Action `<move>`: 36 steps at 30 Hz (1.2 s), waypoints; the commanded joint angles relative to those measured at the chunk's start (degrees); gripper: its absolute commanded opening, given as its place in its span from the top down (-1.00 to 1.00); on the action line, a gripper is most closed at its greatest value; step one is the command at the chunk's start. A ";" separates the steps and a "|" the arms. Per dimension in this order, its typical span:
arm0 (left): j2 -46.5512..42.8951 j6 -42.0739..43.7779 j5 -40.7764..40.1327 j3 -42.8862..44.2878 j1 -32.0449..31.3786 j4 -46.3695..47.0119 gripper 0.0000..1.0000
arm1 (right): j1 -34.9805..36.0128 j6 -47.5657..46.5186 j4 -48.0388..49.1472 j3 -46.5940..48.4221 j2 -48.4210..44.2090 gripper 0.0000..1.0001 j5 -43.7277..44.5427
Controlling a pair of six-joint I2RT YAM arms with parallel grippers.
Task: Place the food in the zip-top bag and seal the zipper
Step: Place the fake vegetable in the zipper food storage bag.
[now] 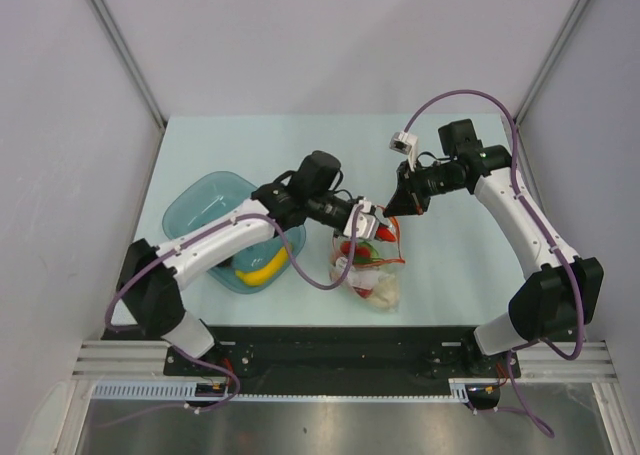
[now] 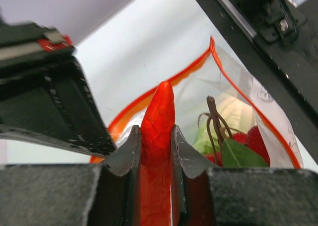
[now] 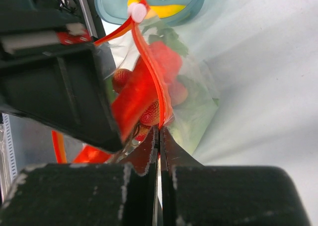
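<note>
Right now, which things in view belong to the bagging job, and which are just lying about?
Job in hand: zip-top bag, its zipper pinched by the right gripper; red-orange pepper held in the left gripper; berries and cabbage inside the bag; banana, not yet bagged.
Just lying about: teal bowl holding the banana; table.

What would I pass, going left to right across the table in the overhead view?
The teal bowl → the zip-top bag → the right arm's base.
</note>
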 commanded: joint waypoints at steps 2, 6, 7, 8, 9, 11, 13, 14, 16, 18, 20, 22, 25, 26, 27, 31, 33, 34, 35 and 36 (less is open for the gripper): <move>5.57 13.29 -1.36 7.73 -1.49 -21.60 0.83 | -0.24 -1.74 0.34 1.26 -1.76 1.00 -2.28; 8.12 15.50 -4.43 8.97 -2.72 -25.13 0.81 | -0.24 -1.65 0.52 1.26 -2.02 1.00 -2.19; 8.47 15.32 -5.66 8.97 -2.98 -24.96 0.78 | -0.24 -1.56 0.70 1.26 -2.02 1.00 -2.10; 8.82 15.50 -6.10 9.23 -3.16 -24.87 0.75 | -0.15 -1.30 0.78 1.26 -1.85 1.00 -2.10; 9.61 15.50 -6.63 9.24 -3.77 -24.52 0.74 | -0.15 -1.13 1.05 1.26 -1.93 1.00 -2.10; 10.93 15.67 -8.56 9.76 -4.47 -24.95 0.72 | -0.15 -0.60 1.40 1.17 -1.67 1.00 -2.10; 13.55 16.98 -9.62 9.94 -5.27 -25.74 0.71 | -0.15 -0.51 1.58 1.00 -1.58 1.00 -2.10; 14.27 17.34 -10.41 10.46 -5.44 -26.53 0.70 | -0.15 -0.42 1.58 1.08 -1.58 1.00 -2.10; 16.37 17.34 -10.59 11.08 -5.97 -26.97 0.70 | -0.15 -0.33 1.84 0.74 -1.58 1.00 -2.10; 17.70 17.34 -10.50 12.57 -6.67 -27.77 0.67 | -0.15 0.36 2.54 0.38 -1.67 1.00 -2.36; 19.63 18.04 -10.33 14.85 -7.11 -30.21 0.63 | -0.07 0.81 3.07 -0.05 -1.49 1.00 -2.71; 20.51 19.36 -10.15 17.66 -7.29 -32.59 0.56 | -0.15 0.90 3.51 -0.06 -1.41 1.00 -2.89; 18.77 16.91 -10.15 18.64 -6.50 -33.57 -0.07 | -0.15 0.72 3.60 -0.06 -1.49 1.00 -2.89; 16.32 15.95 -9.80 18.21 -6.15 -32.18 -0.38 | -0.15 0.63 3.51 -0.06 -1.67 1.00 -2.98; 14.90 13.76 -9.28 17.94 -5.28 -31.47 -0.49 | -0.15 0.55 3.60 -0.14 -1.58 1.00 -2.98; 9.80 10.93 -8.92 19.69 -3.69 -29.70 -0.93 | -0.15 0.19 3.68 -0.58 -1.58 1.00 -3.24; 8.57 10.40 -9.10 21.09 -3.51 -30.66 -0.96 | -0.07 0.19 3.60 -0.76 -1.41 1.00 -3.51; 8.48 10.40 -9.36 22.76 -3.51 -31.80 -0.94 | -0.07 0.02 3.60 -0.85 -1.32 1.00 -3.42; 8.47 9.44 -9.36 23.55 -3.51 -32.16 -0.86 | -0.07 0.02 3.77 -1.02 -1.32 1.00 -3.51; 8.91 8.65 -9.36 24.43 -3.51 -32.25 -0.76 | 0.02 0.02 3.77 -1.37 -1.40 1.00 -3.51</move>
